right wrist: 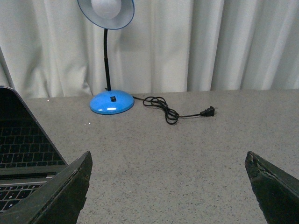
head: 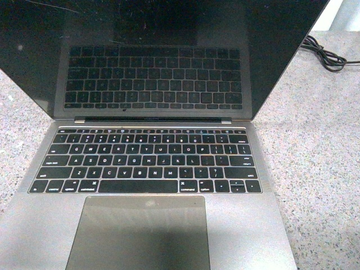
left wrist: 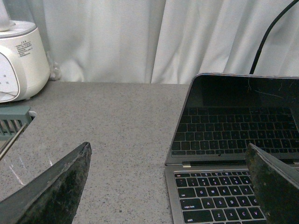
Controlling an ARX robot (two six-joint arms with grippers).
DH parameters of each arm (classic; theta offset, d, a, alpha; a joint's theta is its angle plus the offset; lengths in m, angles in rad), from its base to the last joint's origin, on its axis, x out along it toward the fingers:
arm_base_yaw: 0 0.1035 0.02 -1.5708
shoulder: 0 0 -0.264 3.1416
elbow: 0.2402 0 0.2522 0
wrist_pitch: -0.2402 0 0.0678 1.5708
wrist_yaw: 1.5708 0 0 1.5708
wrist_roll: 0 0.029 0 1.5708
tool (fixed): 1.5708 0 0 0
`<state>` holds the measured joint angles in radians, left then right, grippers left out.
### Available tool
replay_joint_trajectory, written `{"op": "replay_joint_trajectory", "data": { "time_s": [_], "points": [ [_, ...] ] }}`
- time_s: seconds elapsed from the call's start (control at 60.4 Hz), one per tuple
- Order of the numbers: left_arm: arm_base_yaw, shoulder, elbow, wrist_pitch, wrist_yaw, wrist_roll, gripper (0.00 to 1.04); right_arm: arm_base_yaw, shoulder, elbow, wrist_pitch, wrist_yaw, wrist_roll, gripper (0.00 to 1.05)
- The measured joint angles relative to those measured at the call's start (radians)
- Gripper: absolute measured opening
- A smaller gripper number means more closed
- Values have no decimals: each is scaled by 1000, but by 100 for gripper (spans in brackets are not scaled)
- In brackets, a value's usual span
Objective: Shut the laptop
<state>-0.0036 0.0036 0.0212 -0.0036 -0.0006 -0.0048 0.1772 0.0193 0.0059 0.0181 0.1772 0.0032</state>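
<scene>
The laptop [head: 152, 163] stands open on the speckled table [head: 320, 146], its dark screen upright. Both arms sit low and level, one on either side of it. The left claw [left wrist: 168, 147] and right claw [right wrist: 169, 154] are spread wide, holding nothing.

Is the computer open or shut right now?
Open. The laptop has its screen standing up behind the keyboard, with the keys showing.

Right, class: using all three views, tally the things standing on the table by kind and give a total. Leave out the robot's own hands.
laptop: 1
lamp, with its cord: 1
white appliance: 1
slotted rack, only partly in view: 1
Total: 4
</scene>
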Motion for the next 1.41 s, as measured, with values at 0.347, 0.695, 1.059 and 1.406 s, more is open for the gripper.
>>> {"op": "replay_joint_trajectory", "data": {
  "time_s": [0.347,0.695,1.059,1.406],
  "points": [
    [0,0,0,0,0,0,98,0,0,0,0,0,0,96],
    [0,0,0,0,0,0,98,0,0,0,0,0,0,96],
    [0,0,0,0,0,0,98,0,0,0,0,0,0,96],
    [0,0,0,0,0,0,98,0,0,0,0,0,0,96]
  ]
}}
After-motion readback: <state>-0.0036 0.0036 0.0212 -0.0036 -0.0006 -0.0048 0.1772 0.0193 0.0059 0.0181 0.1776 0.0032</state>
